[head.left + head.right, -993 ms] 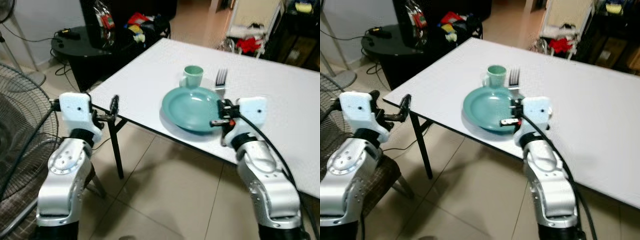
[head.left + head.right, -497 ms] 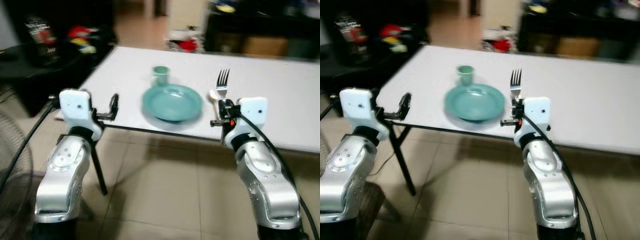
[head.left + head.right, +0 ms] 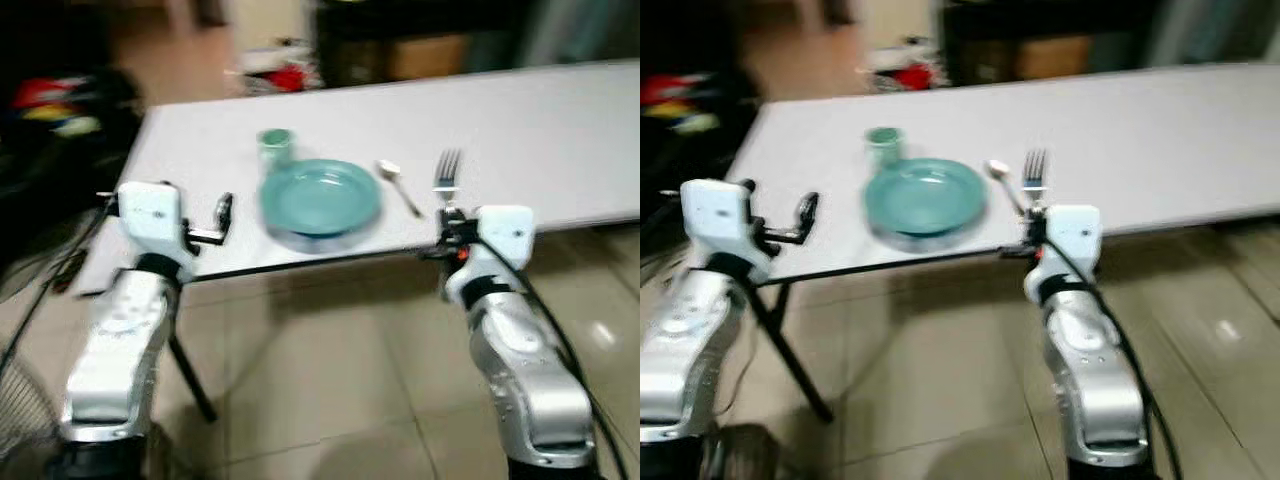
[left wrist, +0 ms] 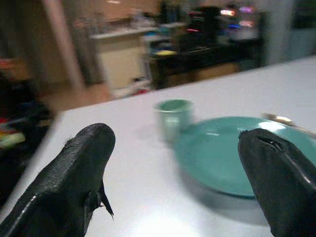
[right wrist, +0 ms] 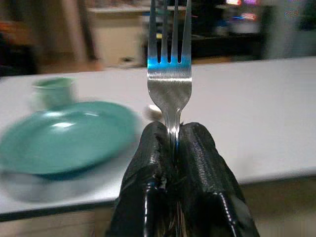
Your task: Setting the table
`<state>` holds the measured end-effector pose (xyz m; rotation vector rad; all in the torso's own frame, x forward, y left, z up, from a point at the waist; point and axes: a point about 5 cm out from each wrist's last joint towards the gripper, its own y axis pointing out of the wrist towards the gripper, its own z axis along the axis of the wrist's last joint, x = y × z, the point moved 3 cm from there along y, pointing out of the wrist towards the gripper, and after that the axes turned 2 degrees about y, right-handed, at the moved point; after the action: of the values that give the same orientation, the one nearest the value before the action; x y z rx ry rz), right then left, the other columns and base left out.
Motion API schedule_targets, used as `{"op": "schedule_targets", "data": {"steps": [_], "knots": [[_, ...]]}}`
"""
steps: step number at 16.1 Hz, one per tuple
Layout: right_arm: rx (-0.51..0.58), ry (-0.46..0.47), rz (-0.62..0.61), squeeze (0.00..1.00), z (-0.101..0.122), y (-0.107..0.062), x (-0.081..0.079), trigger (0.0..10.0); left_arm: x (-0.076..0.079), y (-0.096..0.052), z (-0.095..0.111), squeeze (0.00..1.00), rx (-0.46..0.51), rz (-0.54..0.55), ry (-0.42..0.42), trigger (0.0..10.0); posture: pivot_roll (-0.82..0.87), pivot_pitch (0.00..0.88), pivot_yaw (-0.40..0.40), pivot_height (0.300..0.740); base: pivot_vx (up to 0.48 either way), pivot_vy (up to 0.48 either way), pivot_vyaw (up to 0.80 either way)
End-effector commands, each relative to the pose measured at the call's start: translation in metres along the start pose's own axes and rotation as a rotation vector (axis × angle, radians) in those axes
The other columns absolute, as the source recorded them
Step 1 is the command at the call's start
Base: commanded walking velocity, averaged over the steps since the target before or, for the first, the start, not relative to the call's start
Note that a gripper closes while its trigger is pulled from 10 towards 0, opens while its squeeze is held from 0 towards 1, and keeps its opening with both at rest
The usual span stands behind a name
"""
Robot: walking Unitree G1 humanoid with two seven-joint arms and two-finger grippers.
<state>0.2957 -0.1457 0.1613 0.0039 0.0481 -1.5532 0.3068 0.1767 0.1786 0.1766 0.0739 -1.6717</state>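
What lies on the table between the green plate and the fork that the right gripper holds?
A spoon lies on the white table between the green plate and the fork in the right gripper, seen in both eye views.

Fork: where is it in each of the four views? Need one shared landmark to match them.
Left eye view: fork upright in the right gripper, right of the spoon.
Right eye view: fork above the right gripper.
Left wrist view: not in it; the open left gripper faces the table.
Right wrist view: fork centre, clamped between the fingers.
Shared landmark: the teal plate with the green cup behind it.
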Motion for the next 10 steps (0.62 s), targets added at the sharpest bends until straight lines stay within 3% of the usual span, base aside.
{"op": "schedule_targets", "data": {"steps": [1,2,5,10], "knots": [[0.014,0.005,0.017,0.0,0.003,0.002,-0.002,10.0,-0.001,-0.002,0.0,0.0,-0.002,0.014,0.005,10.0,0.08,0.0,0.058,0.74,0.0,-0.48,0.0],[0.014,0.002,0.019,0.0,0.003,0.003,-0.002,10.0,-0.001,-0.003,-0.001,0.0,-0.007,0.02,0.005,10.0,0.08,0.0,0.057,0.74,0.0,-0.48,0.0],[-0.047,0.025,0.13,0.0,-0.004,0.01,-0.01,10.0,-0.001,-0.01,-0.016,0.0,-0.074,0.061,0.024,10.0,0.08,0.0,0.041,0.74,0.0,0.0,0.0],[-0.086,0.031,0.193,0.0,-0.009,0.013,-0.012,10.0,-0.003,-0.013,-0.023,0.0,-0.103,0.094,0.05,10.0,0.09,0.0,0.011,0.74,0.0,0.0,0.0]]}}
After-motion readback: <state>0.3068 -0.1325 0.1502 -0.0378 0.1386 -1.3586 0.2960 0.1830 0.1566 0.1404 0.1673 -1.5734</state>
